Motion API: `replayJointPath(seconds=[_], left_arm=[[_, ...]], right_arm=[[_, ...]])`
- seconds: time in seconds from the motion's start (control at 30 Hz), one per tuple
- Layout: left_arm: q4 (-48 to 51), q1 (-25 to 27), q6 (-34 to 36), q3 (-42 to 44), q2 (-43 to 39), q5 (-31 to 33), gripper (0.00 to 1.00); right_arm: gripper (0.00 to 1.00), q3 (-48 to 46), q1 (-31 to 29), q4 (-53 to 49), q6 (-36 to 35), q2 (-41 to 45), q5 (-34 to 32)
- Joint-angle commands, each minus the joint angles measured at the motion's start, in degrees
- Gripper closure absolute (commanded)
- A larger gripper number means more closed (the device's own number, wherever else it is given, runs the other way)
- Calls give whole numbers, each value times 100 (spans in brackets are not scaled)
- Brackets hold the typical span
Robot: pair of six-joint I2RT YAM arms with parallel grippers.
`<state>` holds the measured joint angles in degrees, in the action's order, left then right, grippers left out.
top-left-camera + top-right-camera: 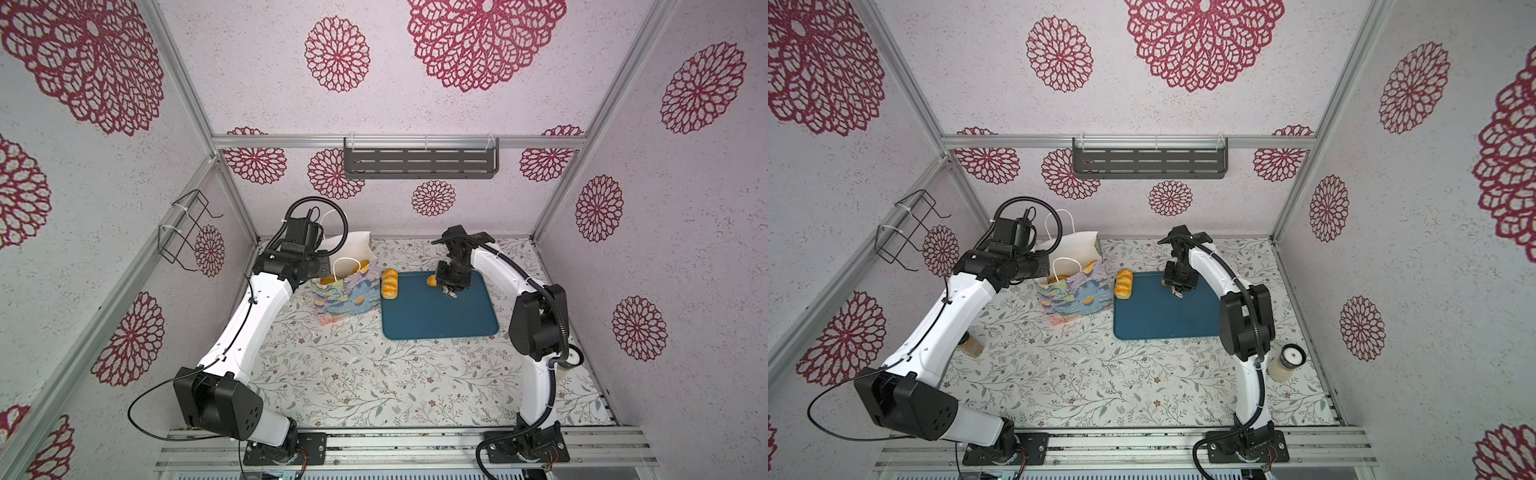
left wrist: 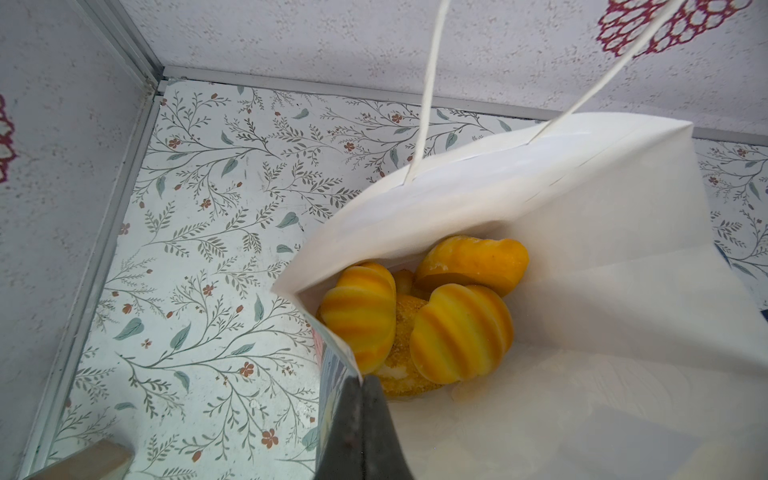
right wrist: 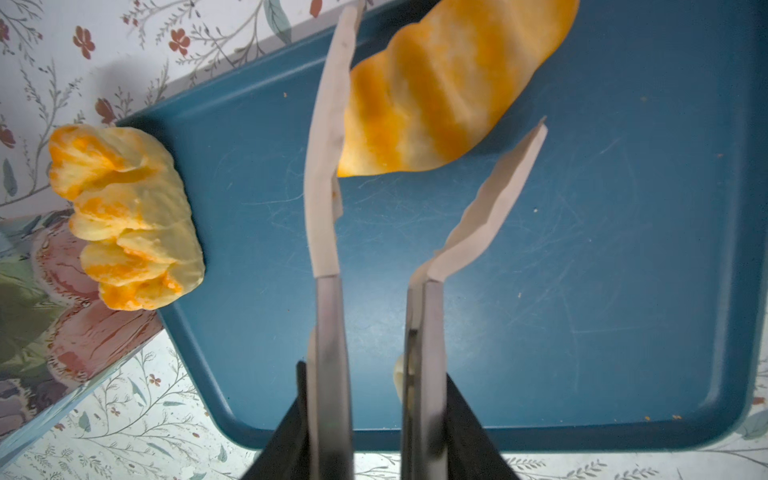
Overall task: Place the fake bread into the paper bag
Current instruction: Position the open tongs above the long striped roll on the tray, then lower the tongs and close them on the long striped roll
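From where I stand, the left gripper (image 2: 360, 399) is mostly hidden. Its arm covers it in both top views, and the wrist view catches just two dark fingers, pinched tight on the rim of the upright paper bag printed with pastel flowers (image 1: 345, 297). Just beyond those fingers, down in the bag's plain white inside, sit glossy golden-yellow toy breads (image 2: 461, 332). Three ridged, striped ones lie on top and a grainy one underneath, with more yellow behind that I cannot sort out. The white cord handles (image 2: 428, 83) run up out of frame.

The right gripper (image 3: 376, 395) is closed on the brushed-steel arms of a pair of cream-tipped tongs (image 3: 328, 299), whose blades stand parted. Ahead of the gripper, a striped, twisted roll (image 3: 436, 91) lies on the scratched flat teal tray (image 3: 582, 291) between the wavy-edged blades. One blade overlaps its side and the other ends just beside it (whether either presses in, I cannot tell) — and its far end is cut off by the frame.

To the gripper's side, toward the bag, a larger lumpy oval loaf (image 3: 129, 216) sits on the tray's corner rim, just beside the bag's wall. A white-capped jar (image 1: 1291, 357) stands well behind the right gripper, near the arm's elbow — its contents too small to make out.
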<state>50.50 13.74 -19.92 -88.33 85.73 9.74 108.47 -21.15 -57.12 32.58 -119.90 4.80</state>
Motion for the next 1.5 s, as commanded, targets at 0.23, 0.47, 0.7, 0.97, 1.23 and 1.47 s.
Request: replayJointPath(seconds=[0.23, 0.47, 0.7, 0.97, 1.23, 1.47], left_arm=[[67, 54, 50, 44, -127, -60, 100], [71, 55, 51, 37, -143, -68, 100], [73, 57, 50, 36, -158, -56, 100], [81, 52, 49, 36, -162, -51, 100], [77, 57, 50, 36, -188, -42, 100], [82, 55, 44, 37, -189, -33, 100]], right_arm=[[58, 148, 206, -45, 55, -26, 220], [59, 149, 260, 10, 59, -113, 348], [63, 149, 308, 52, 32, -174, 478], [77, 149, 356, 44, -66, -183, 671], [87, 78, 375, -54, -234, -85, 817], [92, -432, 376, 158, -263, 423, 961]])
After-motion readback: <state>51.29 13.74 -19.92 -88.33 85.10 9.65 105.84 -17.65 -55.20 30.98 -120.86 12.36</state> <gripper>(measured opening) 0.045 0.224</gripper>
